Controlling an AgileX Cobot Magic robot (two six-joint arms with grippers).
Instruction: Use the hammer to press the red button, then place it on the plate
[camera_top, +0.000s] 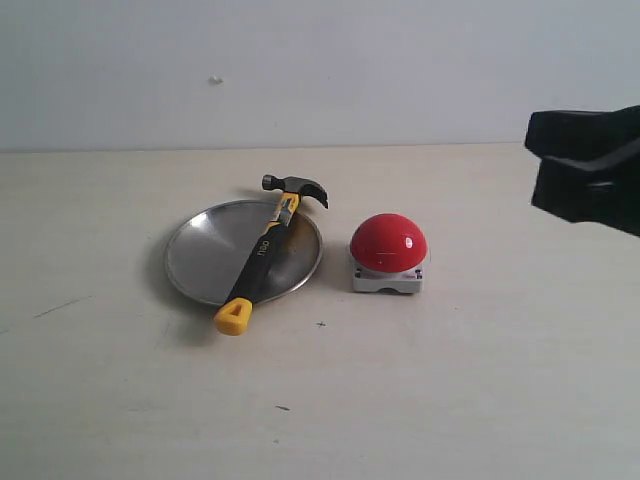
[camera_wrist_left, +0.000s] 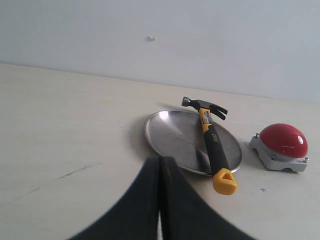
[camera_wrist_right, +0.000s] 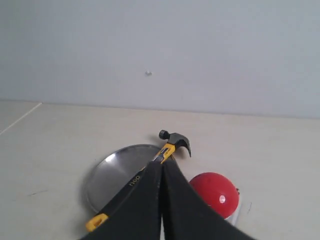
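I'm seeing the claw hammer (camera_top: 265, 255) lying across the metal plate (camera_top: 200, 262), just beside the red button (camera_top: 388, 243). The left gripper (camera_wrist_left: 160, 162) and right gripper (camera_wrist_right: 161, 166) are hanging clear, jaws pressed together on nothing. I'm judging the placing done; the press I cannot confirm.

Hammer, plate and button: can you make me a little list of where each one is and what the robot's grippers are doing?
hammer: lying across the plate, head past the far rim, yellow end past the near rim
plate: on the table, under the hammer
red button: beside the plate, not touching it
left gripper: shut, holding nothing
right gripper: shut, holding nothing
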